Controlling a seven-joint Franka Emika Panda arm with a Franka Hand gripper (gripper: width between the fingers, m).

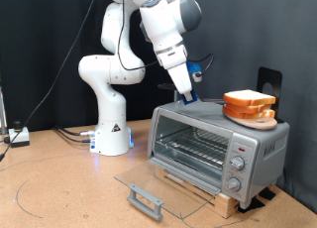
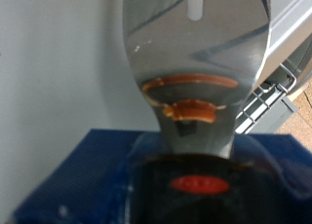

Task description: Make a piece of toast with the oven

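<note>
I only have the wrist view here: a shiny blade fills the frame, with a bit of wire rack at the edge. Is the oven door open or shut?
Observer: Open. In the exterior view the oven has its glass door folded down flat.
Operator: Where is the bread?
Observer: The bread sits on a light wooden board on the oven's roof, towards the exterior view's right.
Operator: Anything on the rack inside?
Observer: The rack looks bare, as far as it shows.
Operator: And the arm?
Observer: Its jaws hang over the roof, on the exterior view's left of the board, with a black-handled tool at their tip.
</note>
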